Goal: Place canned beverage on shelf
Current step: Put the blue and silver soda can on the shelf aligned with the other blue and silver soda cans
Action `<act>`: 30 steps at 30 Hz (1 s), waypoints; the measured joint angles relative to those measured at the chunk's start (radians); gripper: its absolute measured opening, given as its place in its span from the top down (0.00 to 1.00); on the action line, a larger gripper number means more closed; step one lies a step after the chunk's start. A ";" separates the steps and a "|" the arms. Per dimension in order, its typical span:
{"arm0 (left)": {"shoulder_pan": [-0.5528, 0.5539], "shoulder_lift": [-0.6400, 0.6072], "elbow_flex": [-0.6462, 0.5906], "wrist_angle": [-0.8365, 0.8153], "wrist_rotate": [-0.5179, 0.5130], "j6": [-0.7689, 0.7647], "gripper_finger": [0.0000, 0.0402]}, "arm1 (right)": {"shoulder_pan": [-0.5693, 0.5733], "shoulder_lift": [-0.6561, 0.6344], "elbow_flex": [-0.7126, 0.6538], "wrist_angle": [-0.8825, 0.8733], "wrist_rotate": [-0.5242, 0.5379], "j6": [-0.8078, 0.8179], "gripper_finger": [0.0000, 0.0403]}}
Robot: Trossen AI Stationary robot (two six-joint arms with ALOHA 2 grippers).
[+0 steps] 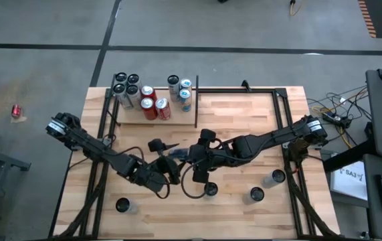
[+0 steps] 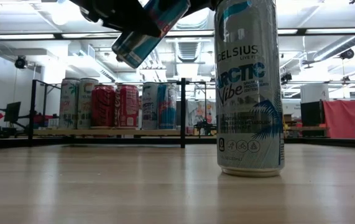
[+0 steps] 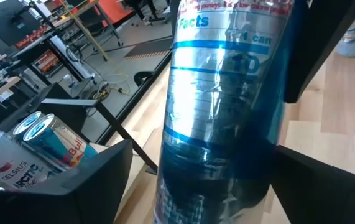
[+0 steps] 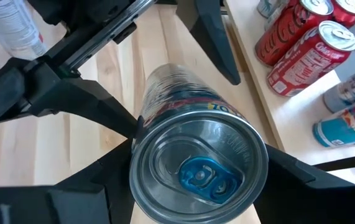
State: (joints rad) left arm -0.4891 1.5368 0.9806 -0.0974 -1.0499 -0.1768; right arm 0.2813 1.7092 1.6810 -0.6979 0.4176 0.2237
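Note:
A blue canned beverage [image 1: 180,155] hangs tilted above the table's middle, between my two grippers. My right gripper [image 4: 196,180] is shut on it near its top end. My left gripper [image 3: 214,199] is open, its fingers [image 3: 96,180] standing either side of the can's lower half [image 3: 227,124]; a strip of table shows between one finger and the can. The shelf [image 1: 132,115], a pale plywood panel with black rods, sits at the far left of the table and bears several upright cans [image 1: 154,104]. In the low view the held can [image 2: 149,31] shows high up. My right gripper pinches the can's side wall just below its top rim [image 4: 149,118] between its two fingers [image 4: 301,168]. The fingers come from the table's right, slanting down, and lie across the can. The can is lifted clear and tilted, top end toward my right arm, bottom end lower toward the left.
A tall Celsius can [image 2: 250,87] stands near the table's front edge, with others around it [image 1: 256,195], [image 1: 275,177], [image 1: 124,205]. A bare black metal frame [image 1: 244,90] runs along the far and right sides. A red can [image 1: 17,110] lies on the floor at left.

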 joint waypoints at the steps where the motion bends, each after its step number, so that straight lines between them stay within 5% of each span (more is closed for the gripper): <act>1: 0.002 0.000 0.000 0.000 0.002 0.000 0.17 | 0.000 0.000 0.000 0.000 0.003 0.000 0.43; 12: 0.008 0.000 -0.001 0.001 0.032 0.007 0.47 | -0.002 0.000 0.000 0.002 0.000 0.005 0.43; 30: 0.009 0.000 -0.019 0.004 0.038 0.022 0.47 | -0.006 0.000 0.000 0.004 -0.005 0.000 0.29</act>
State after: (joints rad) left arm -0.4796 1.5368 0.9614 -0.0932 -1.0119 -0.1549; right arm 0.2749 1.7088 1.6810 -0.6937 0.4126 0.2237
